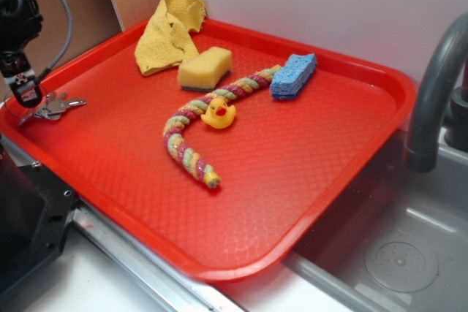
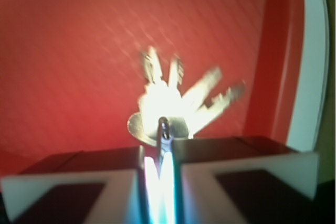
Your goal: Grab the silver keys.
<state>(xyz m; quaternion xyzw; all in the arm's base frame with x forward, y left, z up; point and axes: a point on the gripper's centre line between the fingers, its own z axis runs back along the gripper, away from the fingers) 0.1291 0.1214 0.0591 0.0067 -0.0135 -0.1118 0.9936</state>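
I see a red tray (image 1: 314, 180) filling most of the exterior view. Toward its 12 o'clock edge lies a crumpled yellow cloth (image 1: 170, 31), with a yellow sponge (image 1: 205, 68) just beside it at its 4 o'clock. A blue sponge (image 1: 294, 74) sits toward 1 o'clock. A braided rope (image 1: 196, 126) of pink, yellow and green curves across the middle, and a yellow rubber duck (image 1: 219, 113) rests against it. At 3 o'clock, off the tray, I see a grey faucet (image 1: 431, 93) over a sink (image 1: 402, 253).
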